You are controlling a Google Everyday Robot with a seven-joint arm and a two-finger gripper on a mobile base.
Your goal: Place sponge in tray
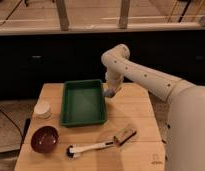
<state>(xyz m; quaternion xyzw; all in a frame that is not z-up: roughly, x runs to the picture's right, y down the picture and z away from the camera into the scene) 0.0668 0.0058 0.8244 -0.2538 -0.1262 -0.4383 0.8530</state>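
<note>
The green tray [82,103] lies on the wooden table, left of centre, and shows nothing inside. My gripper [110,92] hangs from the white arm just above the tray's far right rim. A small blue-grey sponge [110,93] sits at its tip, held off the table. The gripper looks shut on it.
A dark-red bowl [44,139] stands at the front left and a white round cup [42,109] lies left of the tray. A white-handled brush [91,148] and a tan wooden block [124,133] lie in front of the tray. The arm reaches in from beyond the table's right edge.
</note>
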